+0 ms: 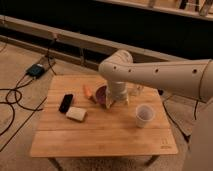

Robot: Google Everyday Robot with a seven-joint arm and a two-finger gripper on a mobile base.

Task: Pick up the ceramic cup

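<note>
The ceramic cup [144, 115] is a small plain white cup that stands upright on the right part of the wooden table [100, 137]. My white arm reaches in from the right and bends down over the table's middle. The gripper [112, 103] hangs at the right edge of the dark purple bowl [101, 93], left of the cup and a short way from it. The arm hides part of the bowl. A small clear glass [137, 90] stands behind the cup, close to the arm.
An orange object [88, 91], a black phone [66, 102] and a cream sponge-like block [76, 114] lie on the table's left half. Cables and a power box [36, 70] lie on the floor at the left. A dark wall ledge runs behind the table.
</note>
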